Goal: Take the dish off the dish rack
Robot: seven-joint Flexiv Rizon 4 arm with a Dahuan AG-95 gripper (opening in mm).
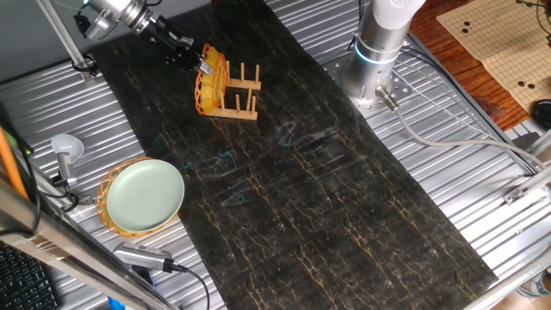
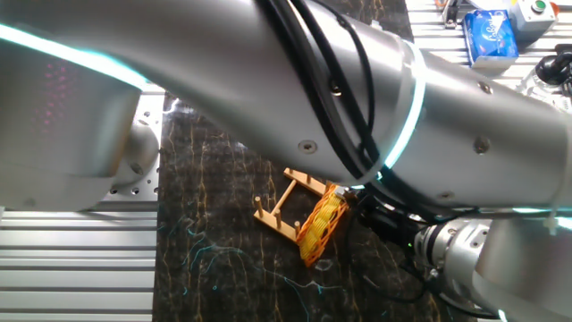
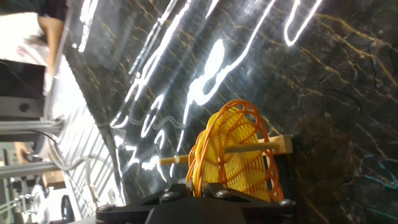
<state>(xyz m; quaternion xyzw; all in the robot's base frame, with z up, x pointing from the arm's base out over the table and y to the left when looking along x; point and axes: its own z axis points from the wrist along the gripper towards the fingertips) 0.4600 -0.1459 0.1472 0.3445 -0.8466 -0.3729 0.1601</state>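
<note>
The dish (image 1: 209, 82) is an orange-yellow woven plate standing on edge at the left end of the small wooden dish rack (image 1: 241, 96), between its upright pegs. My gripper (image 1: 191, 58) reaches in from the upper left and is shut on the dish's top rim. In the hand view the woven rim of the dish (image 3: 233, 149) runs down between the two black fingers of the gripper (image 3: 198, 182), and a rack rail (image 3: 283, 144) crosses behind it. In the other fixed view the arm hides most of the scene; the dish (image 2: 322, 224) and rack (image 2: 284, 206) show below it.
A pale green plate (image 1: 145, 196) lies in a woven basket at the table's left edge. A white round-headed tool (image 1: 66, 148) lies beside it. The arm's base (image 1: 379, 52) stands at the back right. A blue box (image 2: 490, 36) sits on the metal surround.
</note>
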